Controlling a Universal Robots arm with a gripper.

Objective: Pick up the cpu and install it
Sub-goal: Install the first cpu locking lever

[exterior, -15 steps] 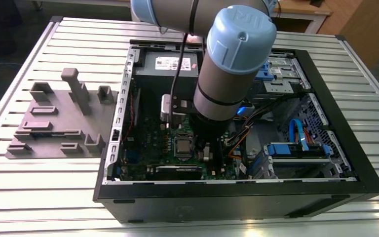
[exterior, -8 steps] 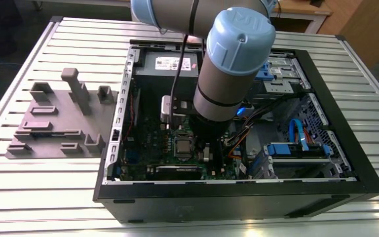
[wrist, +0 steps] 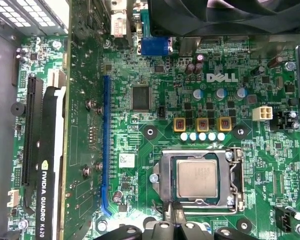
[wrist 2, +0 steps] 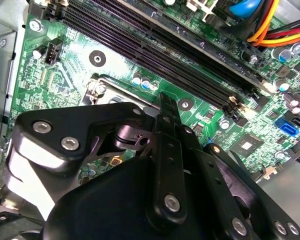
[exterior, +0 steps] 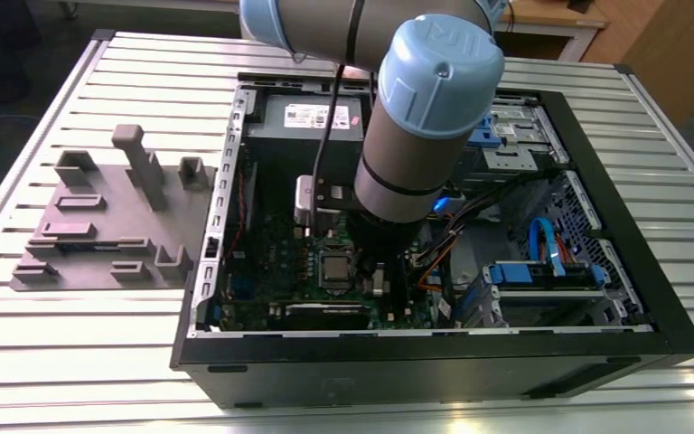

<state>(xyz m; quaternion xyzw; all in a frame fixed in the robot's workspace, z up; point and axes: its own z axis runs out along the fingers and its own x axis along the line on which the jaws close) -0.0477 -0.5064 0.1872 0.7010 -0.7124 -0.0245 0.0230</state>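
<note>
Claw [wrist: 172, 212] tips hidden, cpu [wrist: 197, 179] seated in socket [wrist: 165, 172]

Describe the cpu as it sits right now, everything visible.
The cpu is a small flat square chip with a pale, dull silvery metal top bearing faint print. In the first wrist view it lies flat inside the rectangular metal socket frame on the green motherboard, square with the frame. The black pincer sits just off one edge; contact cannot be told. In the exterior view it shows beside the arm.
</note>
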